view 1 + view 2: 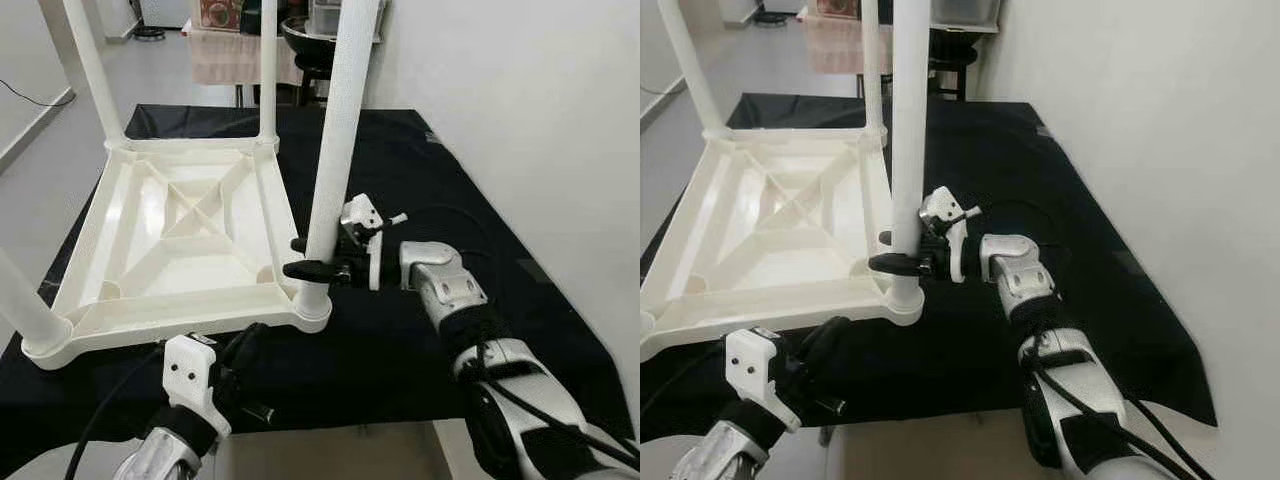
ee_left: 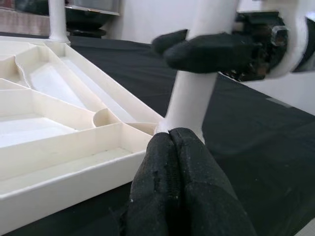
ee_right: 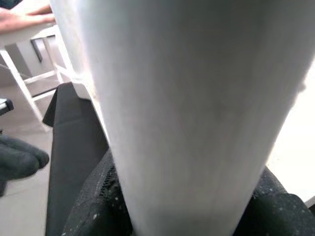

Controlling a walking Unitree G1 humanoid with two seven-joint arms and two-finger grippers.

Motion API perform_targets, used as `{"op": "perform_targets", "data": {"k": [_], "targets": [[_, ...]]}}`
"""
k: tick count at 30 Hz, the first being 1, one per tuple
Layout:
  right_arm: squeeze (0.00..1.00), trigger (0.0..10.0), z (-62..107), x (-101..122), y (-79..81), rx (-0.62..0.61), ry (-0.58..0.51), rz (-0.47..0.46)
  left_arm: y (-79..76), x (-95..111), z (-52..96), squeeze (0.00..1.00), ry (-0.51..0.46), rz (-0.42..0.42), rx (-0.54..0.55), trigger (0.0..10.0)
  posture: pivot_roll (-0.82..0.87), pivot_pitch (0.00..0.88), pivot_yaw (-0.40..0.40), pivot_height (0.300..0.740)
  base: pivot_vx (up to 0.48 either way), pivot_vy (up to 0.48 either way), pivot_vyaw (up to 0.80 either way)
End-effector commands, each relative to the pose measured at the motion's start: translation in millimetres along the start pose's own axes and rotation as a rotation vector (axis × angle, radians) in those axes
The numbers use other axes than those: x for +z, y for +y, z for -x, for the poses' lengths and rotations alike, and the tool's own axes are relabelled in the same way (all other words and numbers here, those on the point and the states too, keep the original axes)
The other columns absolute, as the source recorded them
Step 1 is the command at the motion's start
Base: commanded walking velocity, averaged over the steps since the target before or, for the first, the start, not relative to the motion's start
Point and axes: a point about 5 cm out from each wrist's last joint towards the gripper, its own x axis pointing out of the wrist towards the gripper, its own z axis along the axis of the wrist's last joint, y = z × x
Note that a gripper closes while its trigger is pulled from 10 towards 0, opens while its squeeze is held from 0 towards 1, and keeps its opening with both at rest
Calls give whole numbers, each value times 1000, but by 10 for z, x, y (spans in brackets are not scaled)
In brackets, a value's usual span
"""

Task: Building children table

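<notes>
A white plastic children's table lies upside down on a black cloth, legs pointing up. My right gripper is shut on the near-right leg, just above its corner socket; in the right wrist view that leg sits between the black fingers. Low at the table's front edge is my left gripper. Its fingertips are pressed shut together with nothing between them, right at the base of the same leg. Two far legs and the near-left leg also stand in their corners.
A white wall runs close along the right of the cloth. A dark stool and furniture stand beyond the far end. Bare floor lies to the left. What looks like a person's hand rests on a surface in the background.
</notes>
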Motion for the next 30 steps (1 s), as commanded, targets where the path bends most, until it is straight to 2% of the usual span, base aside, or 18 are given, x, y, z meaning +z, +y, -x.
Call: {"op": "perform_targets", "data": {"k": [1,2,3,4,5,6,7,8,9,16,17,18,19,22,25,26,27,30], "targets": [[0,0,111,-160,33,-42,24,-40,-9,1,18,0,4,2,1,10000,140,53,-114,740,0,0,0],[0,0,111,-160,33,-42,24,-40,-9,1,18,0,4,2,1,10000,140,53,-114,740,0,0,0],[0,0,118,-254,118,-145,32,-83,-1,10,29,0,4,2,1,10000,132,66,-116,740,0,0,0],[0,0,61,-371,198,-451,70,-127,16,20,43,0,5,2,1,10000,122,75,-109,740,0,0,0],[0,0,93,-479,357,-700,109,-178,28,31,56,0,5,3,0,10000,110,88,-104,740,0,0,0],[0,0,100,-539,559,-818,122,-216,34,38,63,0,6,4,-1,10000,110,88,-104,740,0,0,0],[0,0,100,-539,559,-818,122,-216,34,38,63,0,6,4,-1,10000,110,88,-104,740,0,0,0],[0,0,69,-557,690,-835,143,-189,44,39,67,0,7,5,-1,10000,112,86,-97,740,0,0,0],[0,0,18,-550,757,-786,155,-148,49,39,68,0,7,4,-1,10000,112,86,-97,740,0,0,0],[0,0,-45,-492,593,-794,126,-162,49,36,66,0,10,5,-1,10000,128,79,-103,740,0,0,0],[0,10000,-77,-482,600,-788,137,-167,50,34,68,0,11,4,2,10000,131,75,-101,740,0,0,0],[0,10000,-77,-482,600,-788,137,-167,50,34,68,0,11,4,2,10000,131,75,-101,740,0,0,0],[1000,10000,-111,-457,597,-764,130,-178,54,33,69,0,11,2,3,10000,131,71,-98,740,0,0,0],[1000,10000,-158,-342,597,-697,89,-185,59,28,67,0,13,2,3,10000,129,64,-92,740,0,0,0],[1000,10000,-174,-140,485,-547,2,-121,62,22,59,0,14,3,1,10000,128,59,-93,740,0,0,0],[710,10000,-156,-56,418,-465,-27,-69,61,18,51,0,14,4,0,10000,132,53,-94,740,0,0,0],[0,10000,-132,7,357,-381,-51,-33,60,14,43,0,14,4,1,10000,136,52,-97,740,0,0,0],[0,10000,-104,49,305,-296,-61,-14,57,10,37,0,14,3,1,10000,137,48,-98,740,0,0,0]]}}
